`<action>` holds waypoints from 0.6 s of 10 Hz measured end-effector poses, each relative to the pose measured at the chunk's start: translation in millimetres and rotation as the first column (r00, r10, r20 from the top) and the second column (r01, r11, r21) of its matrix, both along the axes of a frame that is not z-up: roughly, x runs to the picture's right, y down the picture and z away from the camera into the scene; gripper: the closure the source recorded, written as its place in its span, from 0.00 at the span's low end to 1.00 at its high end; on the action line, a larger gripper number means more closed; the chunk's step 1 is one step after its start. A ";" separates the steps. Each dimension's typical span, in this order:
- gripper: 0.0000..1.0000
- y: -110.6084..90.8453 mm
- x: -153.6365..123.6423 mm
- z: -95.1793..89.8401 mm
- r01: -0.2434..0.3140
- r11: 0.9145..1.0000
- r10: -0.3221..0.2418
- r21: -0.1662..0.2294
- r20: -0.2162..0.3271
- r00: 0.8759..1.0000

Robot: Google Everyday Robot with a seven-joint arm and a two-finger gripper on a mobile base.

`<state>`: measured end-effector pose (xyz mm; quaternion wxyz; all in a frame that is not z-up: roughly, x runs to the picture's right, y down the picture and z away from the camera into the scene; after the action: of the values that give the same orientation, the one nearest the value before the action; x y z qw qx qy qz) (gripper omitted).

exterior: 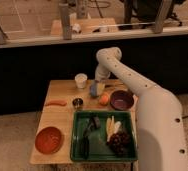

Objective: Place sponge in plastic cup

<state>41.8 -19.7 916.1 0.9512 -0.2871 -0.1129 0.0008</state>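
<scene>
Overhead, roughly: wooden table (62, 107) in the middle of the camera view, white robot arm (137, 92) sweeping in from 4 o'clock, up over the table's right edge and bending down near 12 o'clock of the tabletop. Gripper (98, 85) pointing downward at the table's far side, fingers drawn together, right over the plastic cup (95, 90). Cannot tell whether anything sits between the fingers. Greyish-blue shape at the gripper's tip, where cup and sponge (97, 88) blur into one; impossible to separate block from cup, or to say whether the block lies inside, on the rim, or just above. Small blue cup itself standing at about 1 o'clock from the table centre.

White cup (80, 80) just beside at 10 o'clock of the blue one, upright, apart from it. Orange fruit (104, 99) near at 4 o'clock of the blue cup. Dark purple bowl (121, 99) next to the fruit at its 3 o'clock. Small dark metal cup (77, 103) at 8 o'clock of the blue cup. Orange carrot-like piece (56, 103) lying flat at 9 o'clock of the metal cup. Red-orange plate (49, 140) at the table's 7 o'clock corner. Green tray (77, 135) at 5 o'clock, holding dark slim tools (89, 131), pale yellowish pieces (110, 126) and dark grapes (119, 142).
</scene>
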 end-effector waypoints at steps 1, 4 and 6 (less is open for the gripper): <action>1.00 -0.3 -0.1 2.6 0.000 1.000 0.000 -0.002 -0.001 1.000; 0.86 -0.6 2.5 6.9 -0.010 1.000 0.010 -0.012 -0.002 1.000; 0.68 -1.5 3.6 6.9 -0.015 1.000 0.015 -0.012 -0.001 1.000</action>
<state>45.3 -21.2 923.0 0.9495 -0.2920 -0.1148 0.0089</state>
